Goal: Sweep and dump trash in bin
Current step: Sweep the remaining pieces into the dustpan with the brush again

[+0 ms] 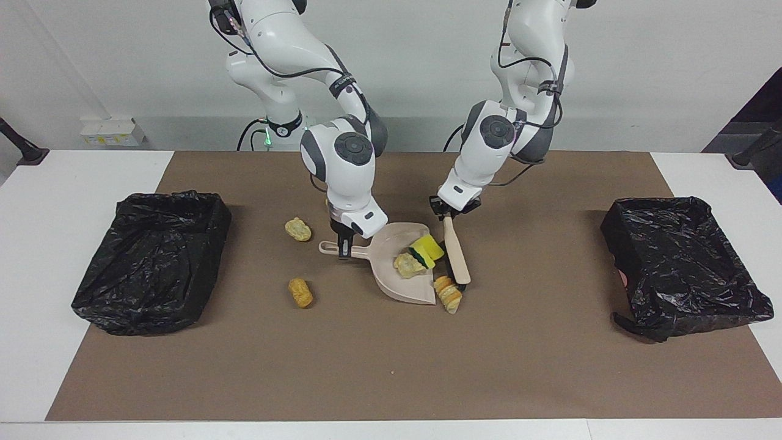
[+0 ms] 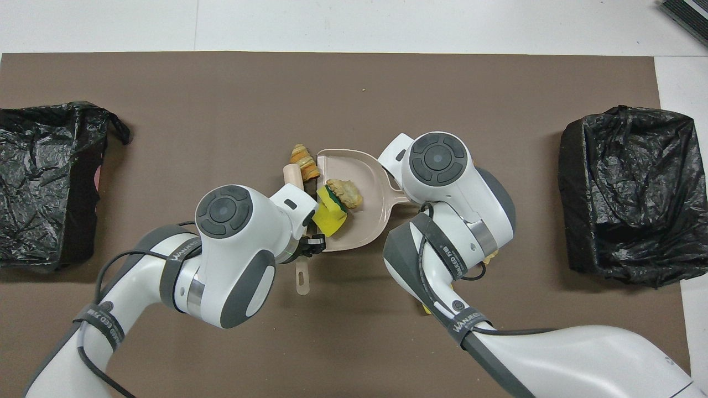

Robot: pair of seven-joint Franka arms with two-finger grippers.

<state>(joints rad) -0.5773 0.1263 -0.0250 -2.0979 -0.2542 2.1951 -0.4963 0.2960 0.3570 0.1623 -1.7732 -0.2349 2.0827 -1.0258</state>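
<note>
Brown paper mat (image 1: 391, 366) spread over white worktop (image 1: 61, 183), stage for everything. Two black-bag-lined bins, one (image 1: 122, 305) at the right arm's end, one (image 1: 647, 208) at the left arm's end, both well apart from the action, so a long carry either way.

Right end effector (image 1: 344, 244) clenched on the handle of the beige plastic dustpan (image 1: 403, 296), pinning it flat with its mouth toward the brush. Left end effector (image 1: 449, 211) clamped on the beige long-handled brush (image 1: 457, 256), bristles down, pressed along the pan's mouth to shove trash in.

Yellow sponge chunk (image 1: 426, 249) and pale tan lump (image 1: 406, 266) inside the pan. Striped golden lump (image 1: 449, 295) caught at the lip's corner, on the mat, not in. Two more bread-like lumps (image 1: 298, 229) (image 1: 300, 292) loose near the pan's handle toward the right arm's end, shielded from the brush by pan and right arm.
</note>
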